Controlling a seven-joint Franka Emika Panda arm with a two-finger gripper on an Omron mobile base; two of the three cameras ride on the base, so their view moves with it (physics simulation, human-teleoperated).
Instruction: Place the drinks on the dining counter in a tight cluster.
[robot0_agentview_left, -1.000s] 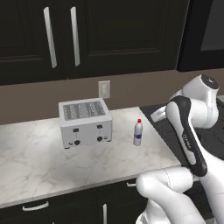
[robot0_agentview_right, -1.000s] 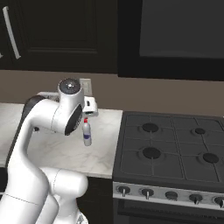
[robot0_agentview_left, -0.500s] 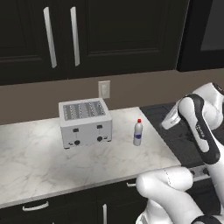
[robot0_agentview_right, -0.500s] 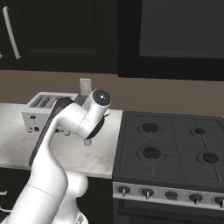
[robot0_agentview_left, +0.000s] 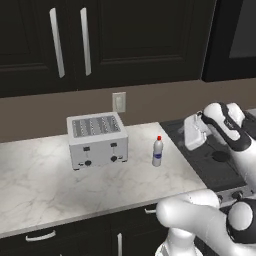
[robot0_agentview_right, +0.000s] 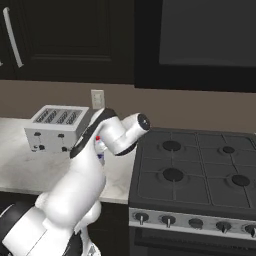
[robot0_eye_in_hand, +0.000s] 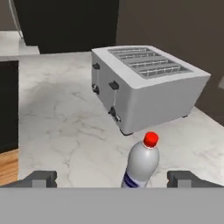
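Here, nothing between end effector (robot0_eye_in_hand: 113, 179) fingers

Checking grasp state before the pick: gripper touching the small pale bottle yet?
Apart. In the hand view the small pale bottle stands upright beyond the two fingertips, with bare marble worktop showing on both sides of it.

Even, soft rendered light; faint shadows, no glare.

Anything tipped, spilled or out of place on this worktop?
Nothing is tipped or spilled: the small pale red-capped bottle stands upright beside the silver four-slot toaster. It sits on the white marble worktop, though, not a dining counter.
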